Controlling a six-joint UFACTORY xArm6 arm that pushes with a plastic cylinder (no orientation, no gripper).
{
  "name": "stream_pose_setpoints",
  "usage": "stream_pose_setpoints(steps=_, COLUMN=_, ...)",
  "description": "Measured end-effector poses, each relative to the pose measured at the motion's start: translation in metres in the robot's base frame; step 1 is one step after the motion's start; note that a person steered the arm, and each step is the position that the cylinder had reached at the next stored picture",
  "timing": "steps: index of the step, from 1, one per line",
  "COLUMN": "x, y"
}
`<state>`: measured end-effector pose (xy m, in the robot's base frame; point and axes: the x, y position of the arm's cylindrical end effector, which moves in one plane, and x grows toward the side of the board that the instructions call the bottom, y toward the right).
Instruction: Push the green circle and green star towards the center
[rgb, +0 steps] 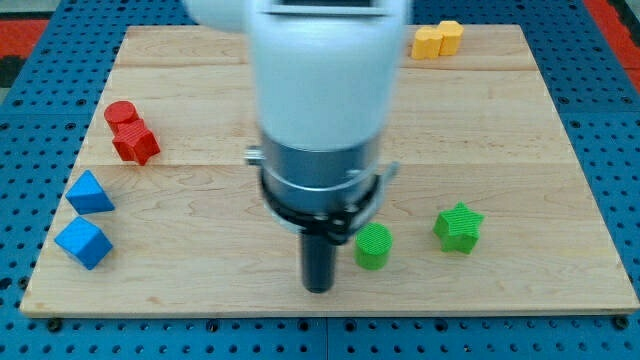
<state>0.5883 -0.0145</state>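
Note:
The green circle (374, 246) lies on the wooden board (200, 100) at the view's lower middle right. The green star (459, 227) lies a little to its right and slightly higher. My tip (318, 288) sits on the board just left of the green circle and slightly below it, a small gap apart. The arm's white and grey body hides the board's middle.
A red circle (121, 115) and a red star (136, 143) touch at the view's left. Two blue blocks (90, 193) (83, 243) lie at the lower left edge. Two yellow blocks (438, 40) sit at the top right edge.

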Motion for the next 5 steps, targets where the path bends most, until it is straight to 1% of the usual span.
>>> stream_pose_setpoints(steps=1, x=-0.023, y=0.06)
stream_pose_setpoints(steps=2, x=-0.027, y=0.126)
stream_pose_setpoints(steps=3, x=-0.018, y=0.154)
stream_pose_setpoints(steps=4, x=0.0, y=0.164)
stream_pose_setpoints(steps=5, x=-0.021, y=0.194)
